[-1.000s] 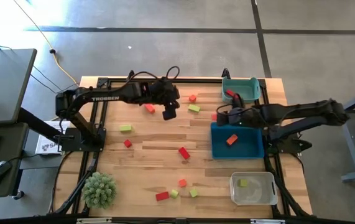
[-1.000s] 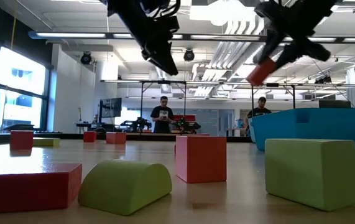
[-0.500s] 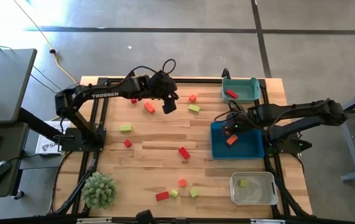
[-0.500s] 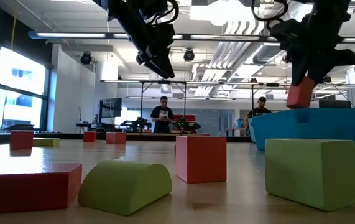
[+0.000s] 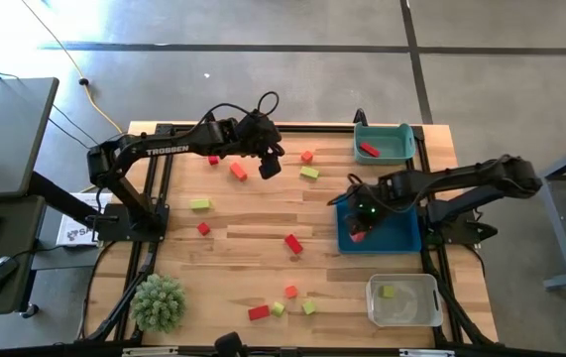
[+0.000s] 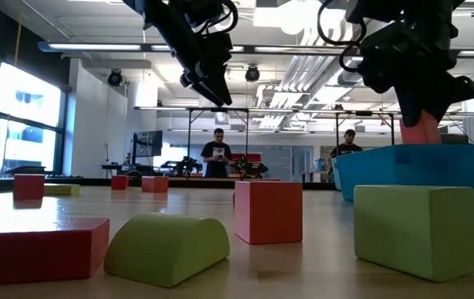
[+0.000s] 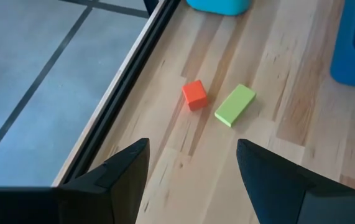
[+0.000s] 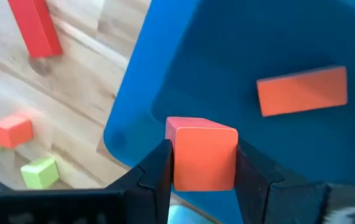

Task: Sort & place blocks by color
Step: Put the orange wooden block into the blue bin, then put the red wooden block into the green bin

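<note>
My right gripper (image 5: 360,226) is over the blue bin (image 5: 401,236), shut on an orange block (image 8: 202,152), which shows just above the bin's rim in the low view (image 6: 419,133). An orange bar (image 8: 301,91) lies on the bin's floor. My left gripper (image 5: 268,164) hangs open above the far part of the table with nothing between its fingers (image 7: 193,149). Past it, an orange cube (image 7: 194,94) and a green bar (image 7: 235,104) lie on the wood. More red, orange and green blocks lie scattered, such as a red bar (image 5: 292,243). My right gripper pinches the orange block by two opposite side faces (image 8: 172,163) between its two fingers. The fingers come steeply from above. The block is lifted clear, over the blue bin's floor near its left wall.
A teal bin (image 5: 396,149) at the far right holds a red block (image 5: 368,151). A clear bin (image 5: 421,309) at the near right holds a green block (image 5: 388,292). A spiky green plant ball (image 5: 159,302) sits at the near left.
My right gripper has carried the orange block from beside the blue bin's far left corner toward the near edge and down over the bin, tipping from a slant to point steeply down. My left gripper has drifted a little toward the far edge, still open.
</note>
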Robot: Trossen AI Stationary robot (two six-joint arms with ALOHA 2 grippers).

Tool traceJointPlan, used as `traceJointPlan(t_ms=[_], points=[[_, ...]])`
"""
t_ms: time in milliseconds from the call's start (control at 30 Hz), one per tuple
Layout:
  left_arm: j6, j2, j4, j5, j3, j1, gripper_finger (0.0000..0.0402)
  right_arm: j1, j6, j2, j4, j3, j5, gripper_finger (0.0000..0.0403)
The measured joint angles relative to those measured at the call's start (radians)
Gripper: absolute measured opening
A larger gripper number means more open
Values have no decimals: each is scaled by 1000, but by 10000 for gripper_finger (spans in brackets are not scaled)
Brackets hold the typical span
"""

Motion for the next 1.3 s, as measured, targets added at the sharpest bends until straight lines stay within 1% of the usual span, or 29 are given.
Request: traceJointPlan(t_ms=[133,233,300,467,567,700,833,1000,1133,1300], points=[[1,0,-22,0,0,0,229,0,-8,22,5,0,-16,111],[1,0,-57,0,0,0,230,0,-19,25,5,0,-13,123],[-1,0,-84,1,0,0,231,0,-31,26,8,0,-4,142],[-29,0,-163,-5,0,0,231,-5,-52,26,13,0,-1,205],[-76,0,-215,-30,0,8,231,-23,-56,25,15,0,-21,227],[-148,0,-276,-34,0,42,232,-55,-61,12,31,0,-19,232],[-192,0,-322,-34,0,93,232,-84,-103,-13,46,0,-6,231],[-277,-1,-339,-33,-21,166,232,-124,-144,-56,52,0,-3,232],[-366,-1,-371,-33,-29,218,232,-166,-191,-88,77,0,2,232],[-454,-1,-390,-32,-29,263,232,-237,-295,-115,132,0,3,232]])
